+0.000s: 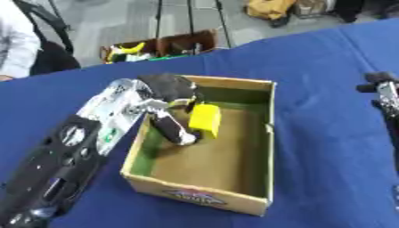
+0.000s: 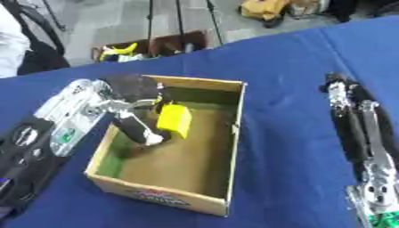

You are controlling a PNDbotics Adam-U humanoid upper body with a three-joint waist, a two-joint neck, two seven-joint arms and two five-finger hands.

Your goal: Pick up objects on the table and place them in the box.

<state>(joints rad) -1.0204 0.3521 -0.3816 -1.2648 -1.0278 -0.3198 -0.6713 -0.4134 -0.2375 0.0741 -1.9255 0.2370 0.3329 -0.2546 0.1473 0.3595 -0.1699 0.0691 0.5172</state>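
An open cardboard box [image 1: 196, 194] stands on the blue table [image 1: 319, 58]. My left hand [image 1: 167, 86] reaches over the box's left wall into it, fingers curled round the upper edge of a yellow block [image 1: 205, 119]. The block hangs tilted inside the box near its far left part, and one finger [image 1: 176, 129] points down beside it. I cannot tell whether the block touches the brown box floor. My right hand [image 2: 352, 112] hangs above the right side of the table, fingers straight and pointing away from me, holding nothing.
Beyond the table's far edge a brown crate [image 1: 160, 46] on the floor holds yellow and green things. Stand legs rise behind it. A person in white [image 1: 14, 42] sits at the far left. Blue cloth stretches between the box and my right hand.
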